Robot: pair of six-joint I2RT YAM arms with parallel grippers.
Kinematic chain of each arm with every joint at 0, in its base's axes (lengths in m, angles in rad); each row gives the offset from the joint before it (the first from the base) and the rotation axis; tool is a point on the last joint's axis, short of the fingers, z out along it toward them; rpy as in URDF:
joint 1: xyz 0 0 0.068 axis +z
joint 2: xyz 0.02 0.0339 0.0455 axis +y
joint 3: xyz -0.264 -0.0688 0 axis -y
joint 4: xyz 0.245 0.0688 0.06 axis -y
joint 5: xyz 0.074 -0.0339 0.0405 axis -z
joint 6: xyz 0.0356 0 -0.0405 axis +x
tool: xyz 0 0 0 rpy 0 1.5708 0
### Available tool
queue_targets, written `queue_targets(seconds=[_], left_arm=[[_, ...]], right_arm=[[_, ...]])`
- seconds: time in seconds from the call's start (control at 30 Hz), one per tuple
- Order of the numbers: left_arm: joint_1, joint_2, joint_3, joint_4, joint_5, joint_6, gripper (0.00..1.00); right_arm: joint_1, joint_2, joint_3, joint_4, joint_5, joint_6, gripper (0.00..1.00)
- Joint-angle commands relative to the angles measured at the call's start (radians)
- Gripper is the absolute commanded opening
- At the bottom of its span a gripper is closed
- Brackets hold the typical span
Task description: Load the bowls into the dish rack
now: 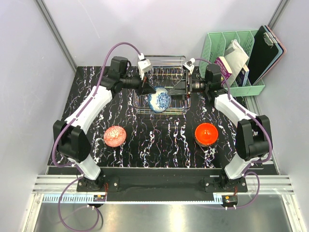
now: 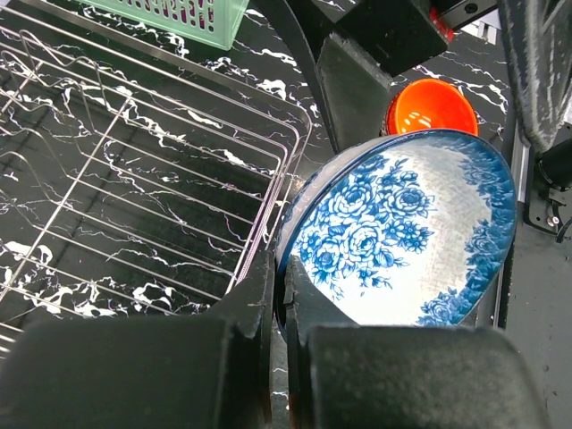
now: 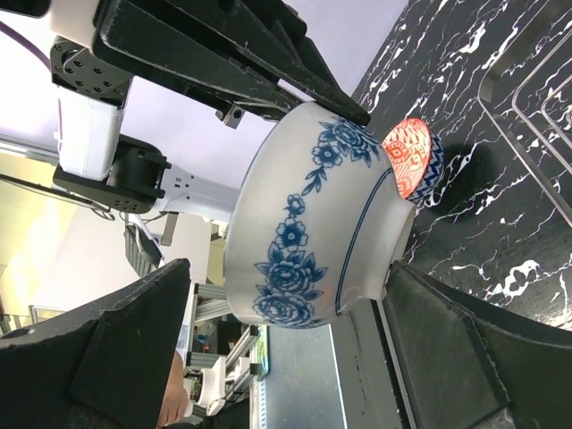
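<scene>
Blue-and-white floral bowl (image 1: 159, 100) hangs tilted at the near edge of the silvery wire dish rack (image 1: 164, 67), upper centre of the top view. Its rim is pinched by the closed jaws of the left gripper (image 1: 148, 90), while the right gripper (image 3: 286, 268) stands wide on either side of it. Lower on the black marbled table (image 1: 159, 142) we see a pink net-patterned bowl (image 1: 115, 136) at left and a glossy orange-red bowl (image 1: 206, 134) at right, both outside the rack. Print on the books (image 1: 231, 60) in the mint-green slotted organiser (image 1: 256, 90), upper right, is too small for us to read.
</scene>
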Motion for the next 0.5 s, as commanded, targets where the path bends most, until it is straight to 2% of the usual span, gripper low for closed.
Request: queue_targets(seconds=[0.0, 0.27, 0.47], left_arm=[[-0.019, -0.033, 0.068, 0.09, 0.026, -0.02, 0.0], [-0.027, -0.039, 0.074, 0.09, 0.026, -0.022, 0.0], [-0.028, -0.036, 0.072, 0.084, 0.015, -0.005, 0.0]], right_arm=[[0.025, -0.01, -0.012, 0.017, -0.026, -0.021, 1.0], [0.028, -0.012, -0.021, -0.044, -0.023, -0.074, 1.0], [0.028, -0.027, -0.03, -0.025, -0.047, -0.058, 0.89]])
